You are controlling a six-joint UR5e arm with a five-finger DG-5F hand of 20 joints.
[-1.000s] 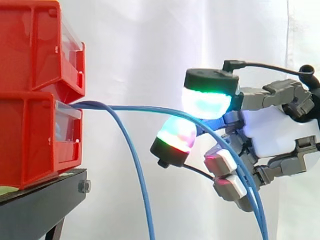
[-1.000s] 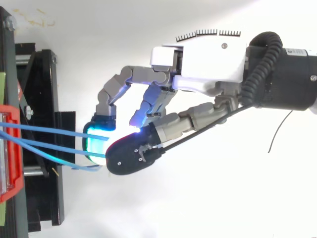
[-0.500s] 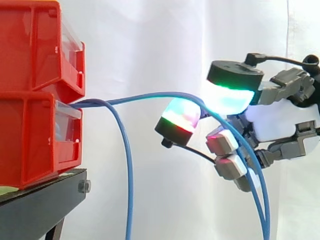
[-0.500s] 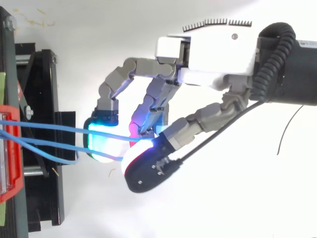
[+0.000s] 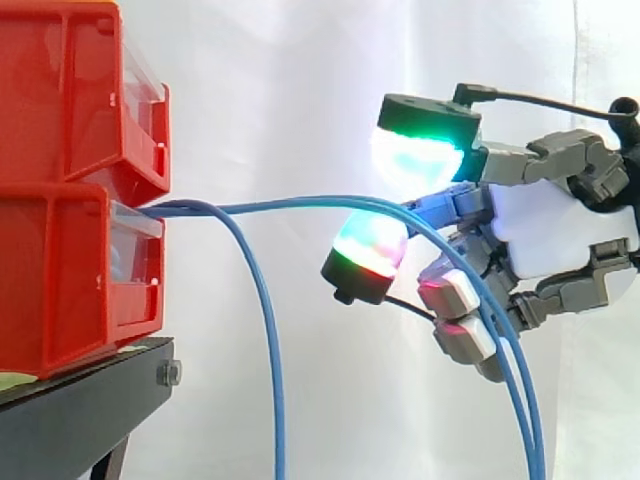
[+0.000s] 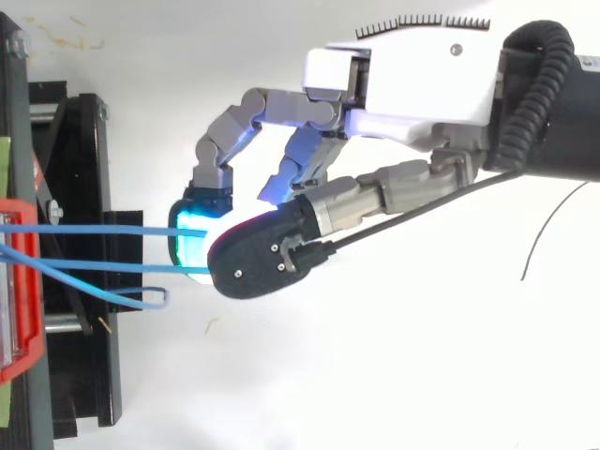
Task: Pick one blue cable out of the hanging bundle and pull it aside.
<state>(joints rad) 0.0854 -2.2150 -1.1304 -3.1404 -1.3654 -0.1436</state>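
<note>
Blue cables come out of the lower red bin (image 5: 60, 280). One blue cable (image 5: 272, 380) droops straight down near the bins; its loop (image 6: 155, 298) shows from above. Two other blue cables (image 5: 300, 204) run right to my hand (image 5: 555, 240), pass between the green-glowing thumb pad (image 5: 420, 155) and a finger pad (image 5: 368, 248), then drop at the right (image 5: 525, 410). In the top view these two cables (image 6: 112, 229) end under the thumb's black back, against the cyan pad (image 6: 187, 246). The hand (image 6: 412, 80) is open around them, with its other fingers curled below.
A second red bin (image 5: 60, 90) sits on top of the lower one. Both stand on a black stand (image 5: 80, 420) at the left, which is also seen from above (image 6: 75, 187). A white curtain hangs behind, and open space lies under the hand.
Half a second ago the thumb was lifted away from the finger pad and the cables arched higher. Now the pads are still apart, with the thumb above the cables, which run flatter; the drooping cable swung slightly right.
</note>
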